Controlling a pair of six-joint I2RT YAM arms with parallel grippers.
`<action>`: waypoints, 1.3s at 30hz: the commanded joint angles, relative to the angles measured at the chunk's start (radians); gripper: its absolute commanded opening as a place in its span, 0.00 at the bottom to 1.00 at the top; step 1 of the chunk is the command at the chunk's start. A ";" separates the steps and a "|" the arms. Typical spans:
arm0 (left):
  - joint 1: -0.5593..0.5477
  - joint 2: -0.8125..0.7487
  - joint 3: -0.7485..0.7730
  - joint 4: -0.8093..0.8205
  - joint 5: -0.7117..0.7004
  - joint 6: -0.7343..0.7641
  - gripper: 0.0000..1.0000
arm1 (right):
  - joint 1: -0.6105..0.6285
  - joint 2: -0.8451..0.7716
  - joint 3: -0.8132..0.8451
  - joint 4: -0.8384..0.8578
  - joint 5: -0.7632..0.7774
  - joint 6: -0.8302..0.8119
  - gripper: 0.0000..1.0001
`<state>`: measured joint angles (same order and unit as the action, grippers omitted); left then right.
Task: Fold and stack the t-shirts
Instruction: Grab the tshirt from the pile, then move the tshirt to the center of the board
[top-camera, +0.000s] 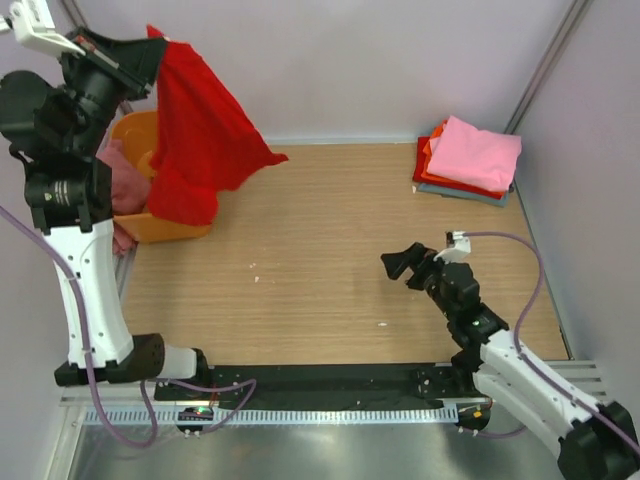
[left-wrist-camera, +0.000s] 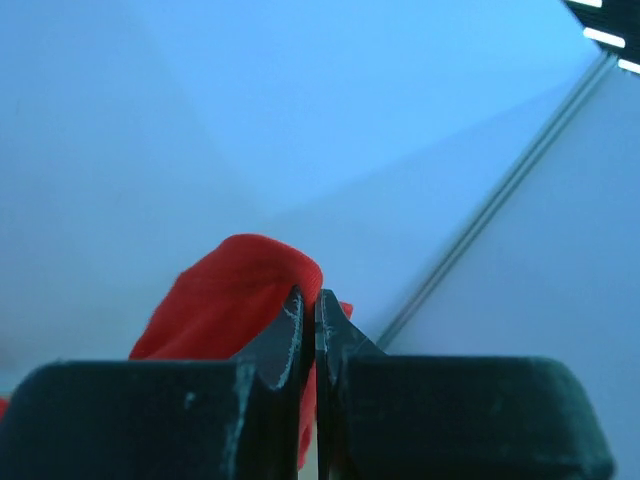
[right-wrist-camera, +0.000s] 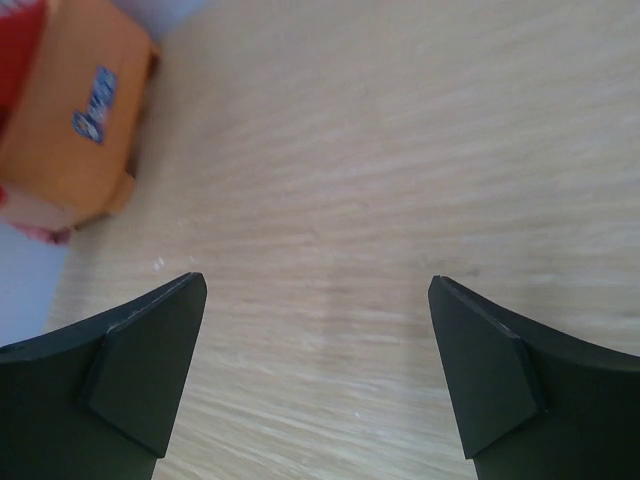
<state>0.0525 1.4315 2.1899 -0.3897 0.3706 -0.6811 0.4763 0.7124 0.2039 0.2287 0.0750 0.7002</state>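
Left gripper (left-wrist-camera: 310, 318) clamped shut on red shirt (top-camera: 200, 130) — shirt hangs in the air over the basket (top-camera: 175, 228), far left. Right gripper (right-wrist-camera: 316, 340) wide open, low over the table (top-camera: 320, 260). Folded stack (top-camera: 468, 160) sits in the far right corner.

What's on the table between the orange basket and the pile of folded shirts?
Just bare wooden table between the basket and the pile, as the top view shows.
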 joint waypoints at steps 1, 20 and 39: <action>-0.043 -0.058 -0.213 -0.026 0.125 -0.018 0.03 | 0.004 -0.189 0.196 -0.298 0.222 -0.079 1.00; -0.399 -0.445 -0.970 -0.391 -0.429 0.295 1.00 | 0.059 0.293 0.451 -0.394 -0.254 -0.088 1.00; -0.399 -0.664 -1.319 -0.301 -0.630 0.268 1.00 | 0.183 1.154 1.123 -0.451 -0.247 -0.271 1.00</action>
<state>-0.3489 0.7605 0.8452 -0.7288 -0.2295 -0.4110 0.6468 1.8256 1.2068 -0.1749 -0.1787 0.4870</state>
